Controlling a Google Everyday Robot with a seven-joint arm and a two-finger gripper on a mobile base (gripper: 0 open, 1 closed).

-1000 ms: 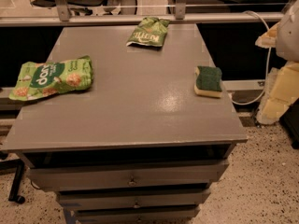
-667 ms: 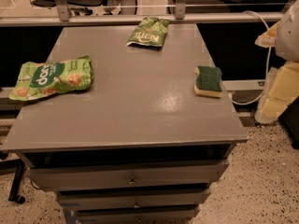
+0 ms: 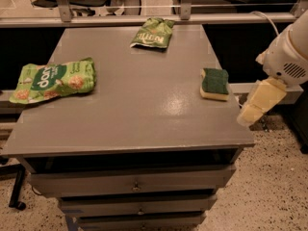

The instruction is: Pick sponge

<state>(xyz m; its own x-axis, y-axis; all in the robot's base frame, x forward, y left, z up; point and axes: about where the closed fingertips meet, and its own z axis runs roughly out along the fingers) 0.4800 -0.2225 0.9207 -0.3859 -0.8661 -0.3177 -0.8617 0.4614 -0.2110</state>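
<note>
The sponge, a small block with a dark green top on pale yellow foam, lies flat near the right edge of the grey table. My gripper, pale yellow and padded, hangs from the white arm off the table's right side, just right of the sponge and a little nearer the camera. It holds nothing.
A light green snack bag lies at the table's left edge. A darker green snack bag lies at the far middle. Drawers run below the tabletop. A metal rail and chairs stand behind.
The gripper and arm have shifted slightly left, toward the table's right edge. The sponge and both bags have not moved.
</note>
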